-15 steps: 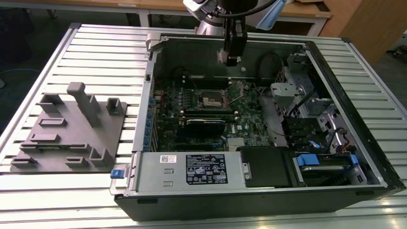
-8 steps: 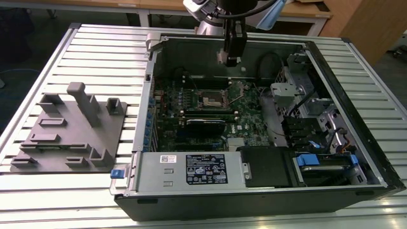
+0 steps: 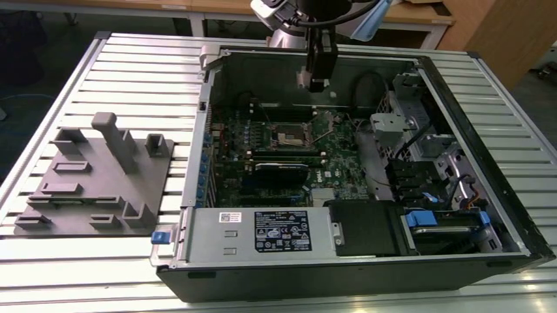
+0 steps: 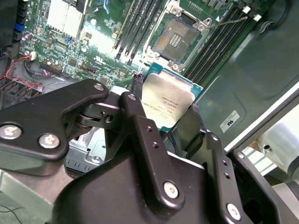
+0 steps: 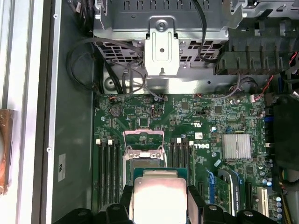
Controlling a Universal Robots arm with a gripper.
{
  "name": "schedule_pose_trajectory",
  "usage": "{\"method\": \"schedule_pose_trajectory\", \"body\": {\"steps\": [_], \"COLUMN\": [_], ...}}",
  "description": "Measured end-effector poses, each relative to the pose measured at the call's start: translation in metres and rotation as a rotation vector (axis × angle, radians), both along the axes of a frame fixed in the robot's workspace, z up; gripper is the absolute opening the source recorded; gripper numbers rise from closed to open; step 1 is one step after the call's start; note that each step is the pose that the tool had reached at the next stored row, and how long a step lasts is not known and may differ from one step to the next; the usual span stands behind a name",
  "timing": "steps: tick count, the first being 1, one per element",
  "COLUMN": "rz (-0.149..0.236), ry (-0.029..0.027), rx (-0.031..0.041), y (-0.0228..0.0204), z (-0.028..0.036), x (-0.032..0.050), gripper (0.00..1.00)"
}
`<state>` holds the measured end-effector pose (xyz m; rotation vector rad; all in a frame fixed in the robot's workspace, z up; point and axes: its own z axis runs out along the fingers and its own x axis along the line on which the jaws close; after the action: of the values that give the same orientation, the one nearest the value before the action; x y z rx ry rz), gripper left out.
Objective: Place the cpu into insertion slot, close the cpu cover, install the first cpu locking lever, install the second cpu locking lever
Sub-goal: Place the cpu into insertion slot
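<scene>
The cpu (image 4: 168,105) is seen pinched by two opposite edges in the black gripper (image 4: 166,100), whose fingers (image 4: 138,88) are spread only as wide as the chip itself; its silvery face is turned towards the camera in the second wrist view, and small lines of print are carried on it; the chip is square, so no long axis can be told, and one flat edge is turned towards the insertion slot (image 4: 180,39). In the first wrist view the cpu (image 5: 159,196) is held above the motherboard (image 5: 205,121), just beside the insertion slot (image 5: 145,162) and not in it; the cpu cover (image 5: 143,134) is shown swung open at the socket's far edge, with the contacts left bare; black memory slots (image 5: 108,170) are ranged alongside. In the exterior view the gripper (image 3: 315,81) is hung inside the open computer case (image 3: 487,163), over the board's far end, with the insertion slot (image 3: 291,134) below it; a printed label (image 3: 281,231) is borne by the power supply, and a white sticker (image 5: 62,168) by the case wall; a grey fixture plate (image 3: 91,182) is laid on the slatted table (image 3: 139,65) at the exterior view's left.
</scene>
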<state>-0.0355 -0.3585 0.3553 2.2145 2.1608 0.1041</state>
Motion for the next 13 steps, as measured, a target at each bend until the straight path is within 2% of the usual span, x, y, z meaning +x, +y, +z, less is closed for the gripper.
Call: {"method": "schedule_pose_trajectory", "body": {"steps": [13], "rz": [0.000], "ry": [0.0000], "rx": [0.0000], "y": [0.0000], "z": [-0.0040], "x": [-0.0007], "gripper": [0.54]}}
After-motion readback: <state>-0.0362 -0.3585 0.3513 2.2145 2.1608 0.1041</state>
